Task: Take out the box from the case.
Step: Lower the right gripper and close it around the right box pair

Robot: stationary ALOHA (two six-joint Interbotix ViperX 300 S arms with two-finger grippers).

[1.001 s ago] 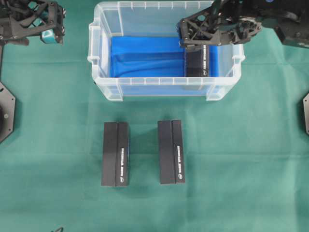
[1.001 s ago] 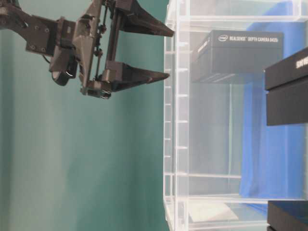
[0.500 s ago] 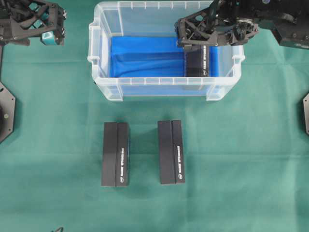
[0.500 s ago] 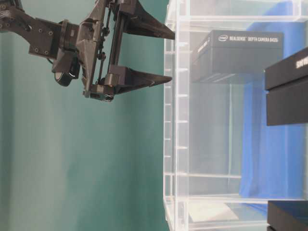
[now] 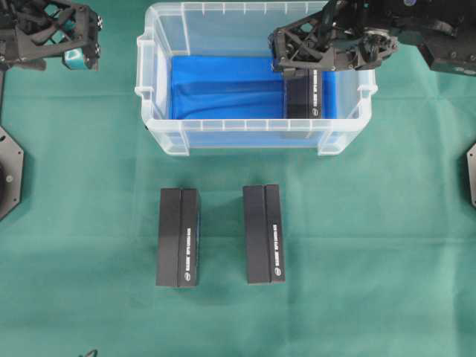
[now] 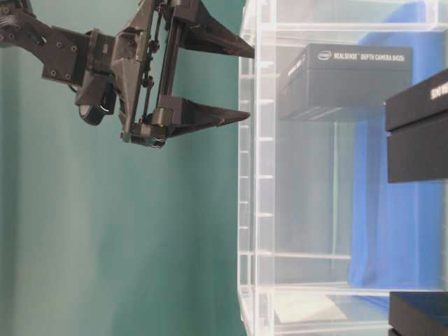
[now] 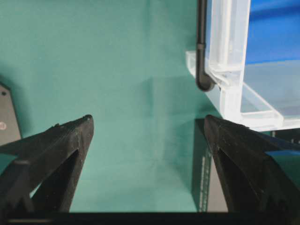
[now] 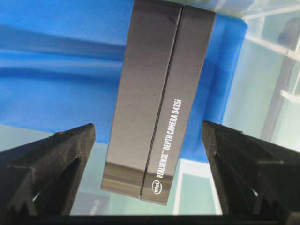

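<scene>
Looking down, I see the green cloth (image 5: 387, 245) under everything, then the case (image 5: 253, 137) at the far middle, its box (image 5: 303, 97) lying on the blue lining at the right end. My right gripper (image 8: 147, 140) hangs above that box, jaws spread wide; my left gripper (image 7: 147, 136) waits far left, jaws equally spread. Two more boxes (image 5: 178, 236) lie nearer

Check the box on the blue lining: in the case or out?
In. The box lies flat on the blue lining inside the case, unheld.
</scene>
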